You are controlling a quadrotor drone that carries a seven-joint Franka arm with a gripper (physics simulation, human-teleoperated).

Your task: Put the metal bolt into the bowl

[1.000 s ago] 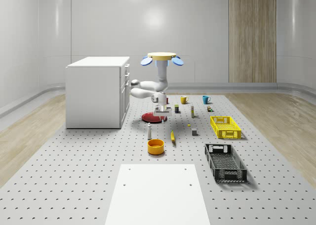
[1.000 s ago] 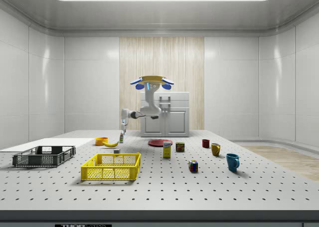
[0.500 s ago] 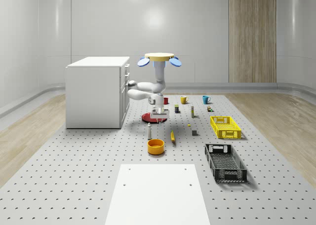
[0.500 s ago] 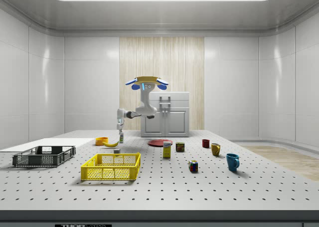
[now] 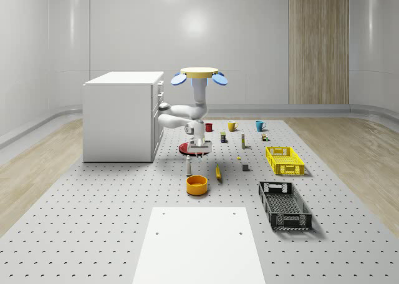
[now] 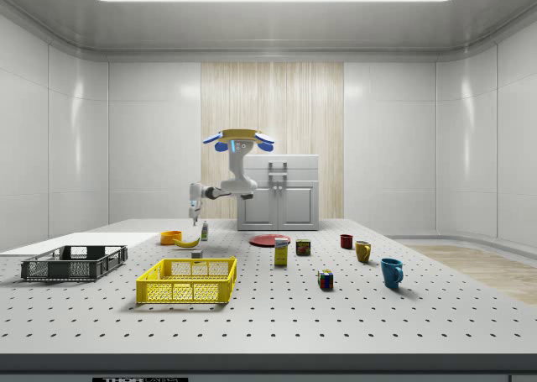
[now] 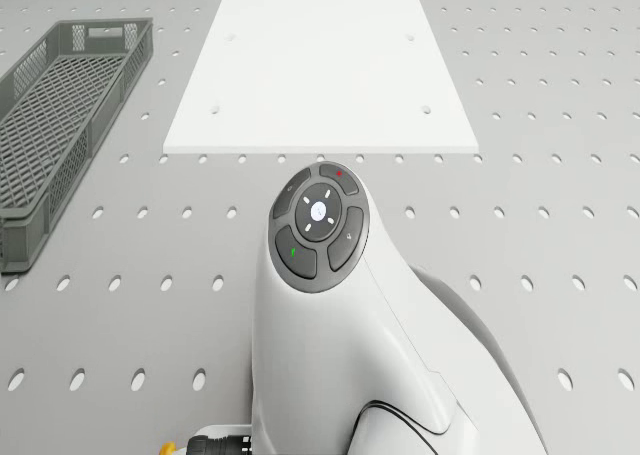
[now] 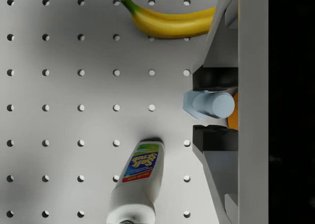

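Matt grey metal bolt [image 8: 209, 104]

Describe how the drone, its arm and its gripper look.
The drone has a flat yellow disc body with blue rotors at its sides. The arm is glossy white with rounded segments; a dark grey round button pad sits on it. The gripper has light grey bars and black finger pads.

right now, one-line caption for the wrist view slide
Gripper clamps the metal bolt above the pegboard table, between banana and scrub bottle.
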